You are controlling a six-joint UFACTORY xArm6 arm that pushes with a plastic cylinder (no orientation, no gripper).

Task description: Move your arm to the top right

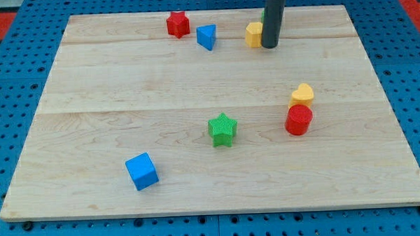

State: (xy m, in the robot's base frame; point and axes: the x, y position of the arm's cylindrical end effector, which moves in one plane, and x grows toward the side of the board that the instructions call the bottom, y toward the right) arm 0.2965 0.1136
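Blue cube [142,171] nearest, bottom left | my tip [269,45] at top right, no jaws, holds nothing, touching yellow block [254,34]; green block behind rod mostly hidden | bench [125,100]: green star [222,129], red cylinder [298,120] touching yellow heart [302,95], red star [178,24], blue triangular block [206,37] | count: two per colour.

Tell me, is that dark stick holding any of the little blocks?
Nothing is held. My tip only pushes; it stands beside the yellow block near the view's top, on that block's right.

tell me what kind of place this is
Probably a robotics lab tabletop: a wooden board lies on a blue pegboard bench, with small coloured blocks such as the green star, and my tip beside them.
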